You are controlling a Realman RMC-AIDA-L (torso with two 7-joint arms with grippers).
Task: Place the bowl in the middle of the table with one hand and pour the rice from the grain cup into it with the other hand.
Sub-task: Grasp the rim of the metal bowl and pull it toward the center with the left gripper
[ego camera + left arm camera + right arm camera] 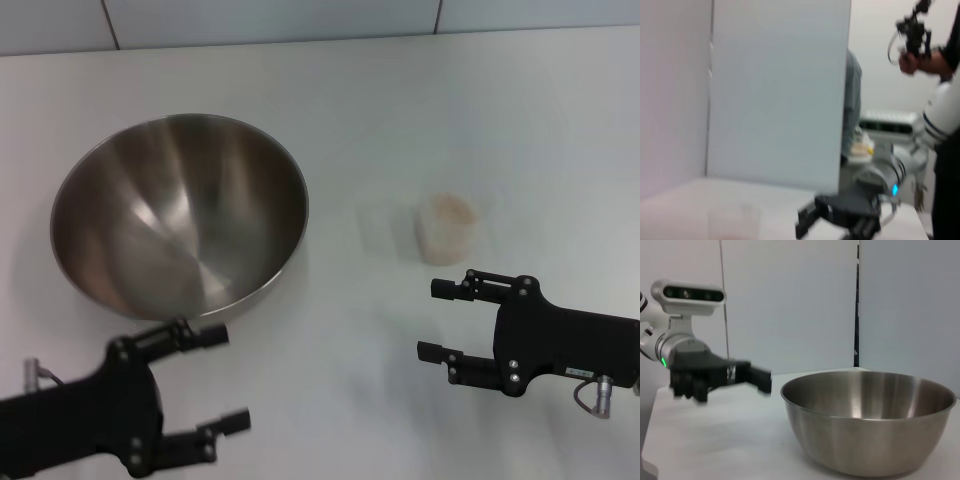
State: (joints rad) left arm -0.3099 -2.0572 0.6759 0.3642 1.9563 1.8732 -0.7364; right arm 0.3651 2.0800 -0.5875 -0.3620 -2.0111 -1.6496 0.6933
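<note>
Grippers both spread, holding nothing — left gripper [220,380] beside bowl [180,215], right gripper [440,320] near what seems the rice-filled grain cup [447,228].

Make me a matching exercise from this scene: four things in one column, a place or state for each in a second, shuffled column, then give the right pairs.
Things:
1. bowl
2. grain cup
3. left gripper
4. right gripper

Places or states:
A. open, above the table just in front of the cup
B. empty, on the robot's left side
C. holds rice, to the right of the bowl
D. open, close to the bowl's near rim

Pairs: 1-B, 2-C, 3-D, 4-A
</note>
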